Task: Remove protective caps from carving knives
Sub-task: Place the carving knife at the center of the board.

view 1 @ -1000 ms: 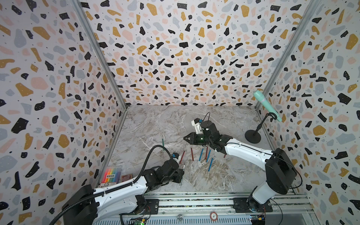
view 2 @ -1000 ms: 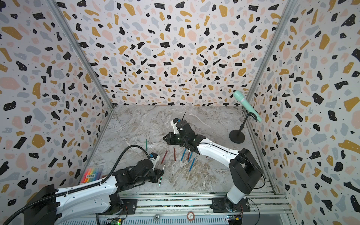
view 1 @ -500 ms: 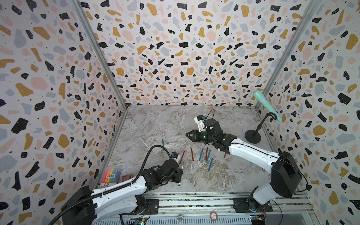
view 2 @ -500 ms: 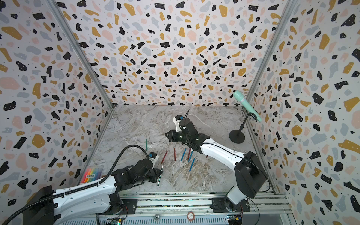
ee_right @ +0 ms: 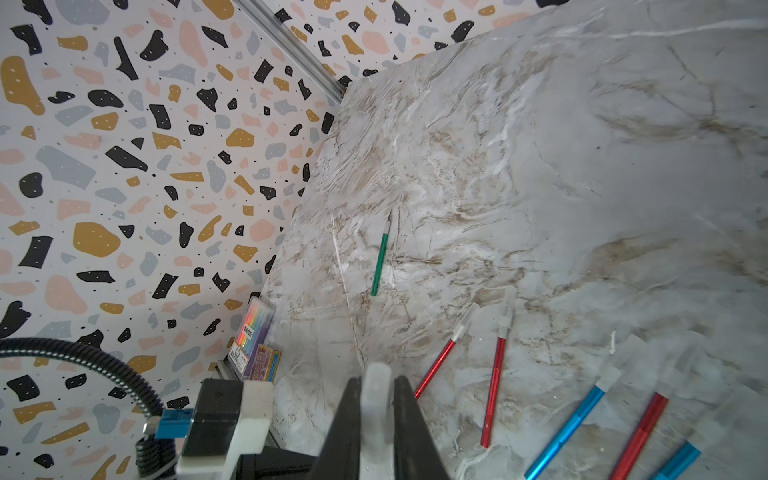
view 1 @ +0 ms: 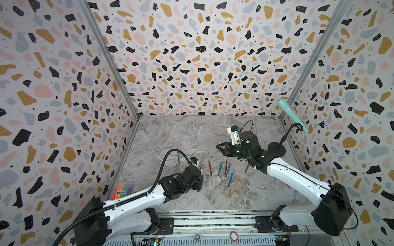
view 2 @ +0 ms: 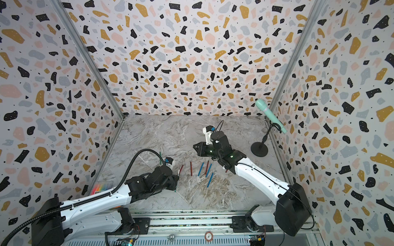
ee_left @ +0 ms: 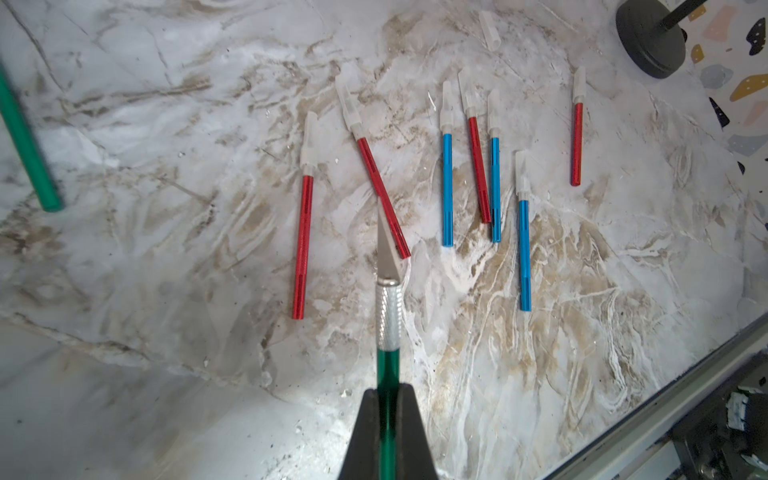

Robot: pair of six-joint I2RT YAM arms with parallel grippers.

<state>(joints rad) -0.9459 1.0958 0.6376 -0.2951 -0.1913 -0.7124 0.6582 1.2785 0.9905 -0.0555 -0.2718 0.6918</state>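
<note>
My left gripper (ee_left: 388,388) is shut on a green carving knife (ee_left: 388,316), whose bare grey blade sticks out forward over the marble. In both top views this gripper (view 1: 197,187) (view 2: 174,185) hangs near the front left. My right gripper (ee_right: 376,380) is shut on a translucent white protective cap (ee_right: 375,399); it hovers behind the knife row (view 1: 219,147) (view 2: 195,147). Several red and blue knives (ee_left: 446,187) (view 1: 226,168) lie side by side with caps on. Another green knife (ee_right: 380,259) (view 1: 178,158) lies apart at the left.
A mint-green microphone (view 1: 291,115) stands on a black round base (view 1: 276,149) at the right wall. A rainbow pen pack (view 1: 123,189) leans at the front left wall. One loose cap (ee_left: 489,31) lies near the stand base. Patterned walls enclose three sides.
My right gripper has drawn back and to the right, away from the left gripper, with the cap in it. The left arm has moved a little up and back.
</note>
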